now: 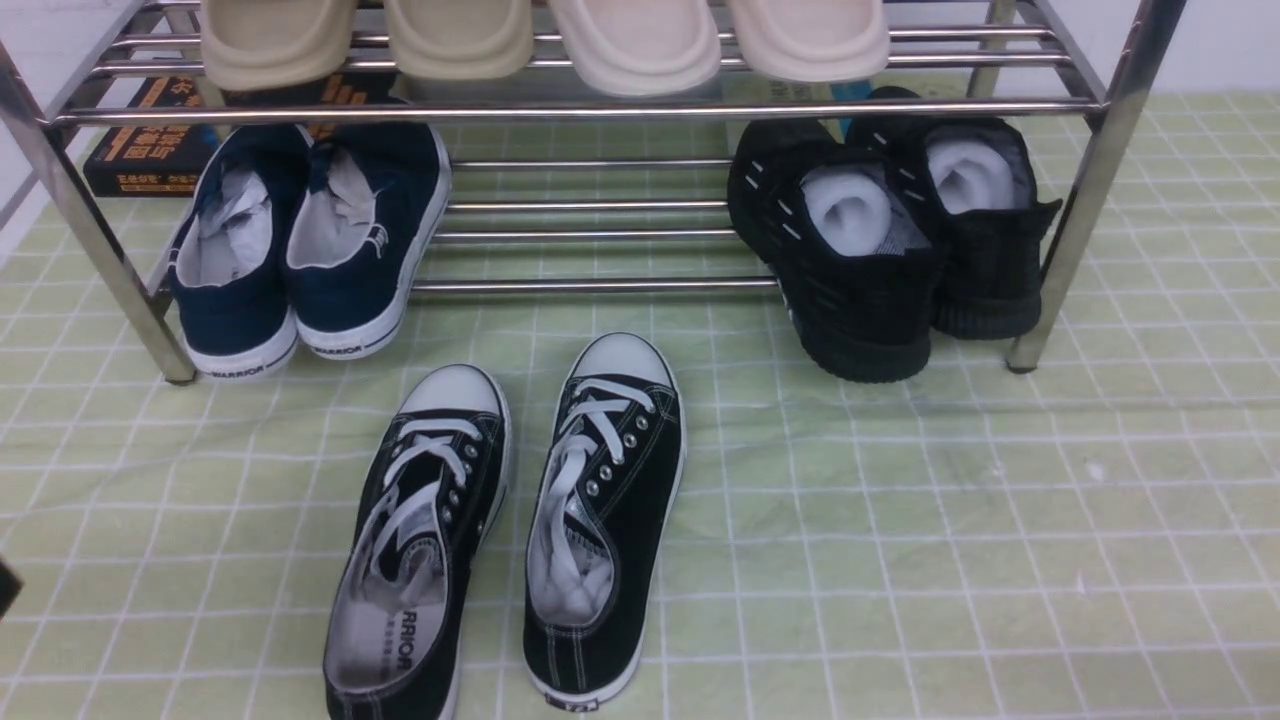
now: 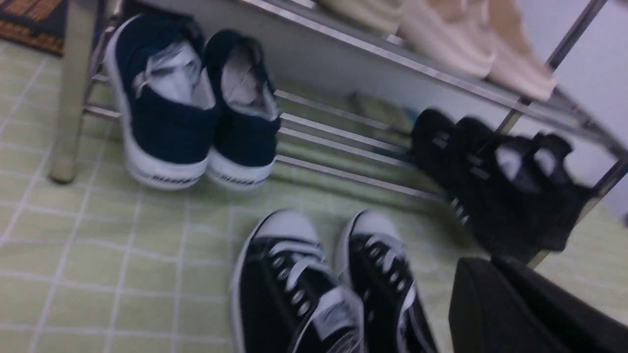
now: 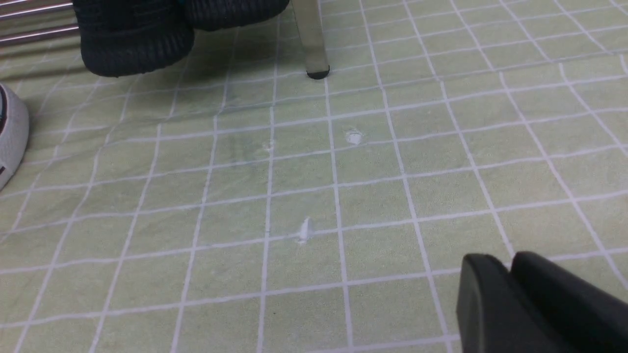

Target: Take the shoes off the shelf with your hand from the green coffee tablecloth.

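Black canvas shoes sit on the green cloth, off the shelf, just ahead of the left gripper, closed, empty. Right gripper holds nothing; jaws nearly shut. Risk: a careless sweep could nudge the shoes back against the shelf.

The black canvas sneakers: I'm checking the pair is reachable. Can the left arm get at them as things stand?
Probably yes. The black canvas sneakers lie in the open on the green cloth, clear of the rack, and the left end effector, shut and empty, hangs close beside them.

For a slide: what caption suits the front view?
Black canvas sneakers lie on green checked tablecloth before chrome shoe rack.
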{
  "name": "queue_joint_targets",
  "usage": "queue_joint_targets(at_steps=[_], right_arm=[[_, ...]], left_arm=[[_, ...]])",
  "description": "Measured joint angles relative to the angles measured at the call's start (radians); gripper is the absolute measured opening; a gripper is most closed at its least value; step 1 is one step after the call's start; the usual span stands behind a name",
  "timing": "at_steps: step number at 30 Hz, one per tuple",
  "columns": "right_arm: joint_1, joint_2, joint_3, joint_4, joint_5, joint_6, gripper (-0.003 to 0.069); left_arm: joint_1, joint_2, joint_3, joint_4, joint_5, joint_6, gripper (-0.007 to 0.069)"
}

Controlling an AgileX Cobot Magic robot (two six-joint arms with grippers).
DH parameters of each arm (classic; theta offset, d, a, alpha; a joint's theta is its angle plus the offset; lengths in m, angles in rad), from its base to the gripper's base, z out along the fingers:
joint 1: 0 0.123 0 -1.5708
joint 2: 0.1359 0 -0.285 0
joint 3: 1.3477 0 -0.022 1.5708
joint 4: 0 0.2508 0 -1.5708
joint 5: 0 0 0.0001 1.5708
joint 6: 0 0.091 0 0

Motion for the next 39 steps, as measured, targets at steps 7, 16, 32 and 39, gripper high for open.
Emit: queue_joint_targets(at_steps=[7, 16, 32, 39], right_arm=[[0.000, 0.000, 0.000, 0.000, 0.000, 0.000, 0.0101], [0.000, 0.000, 0.000, 0.000, 0.000, 0.000, 0.0106], [0.000, 0.000, 0.000, 0.000, 0.000, 0.000, 0.0120], [0.000, 0.000, 0.000, 0.000, 0.000, 0.000, 0.0127]], left_arm=[[0.000, -0.009, 0.151, 0.018, -0.166, -0.035, 0.0036], [0.000, -0.009, 0.255, 0.102, -0.091, -0.037, 0.0039], [0.289, -0.043, 0.398, -0.154, -0.087, 0.487, 0.0054], [0.431, -0.089, 0.398, -0.120, -0.073, 0.479, 0.0062]])
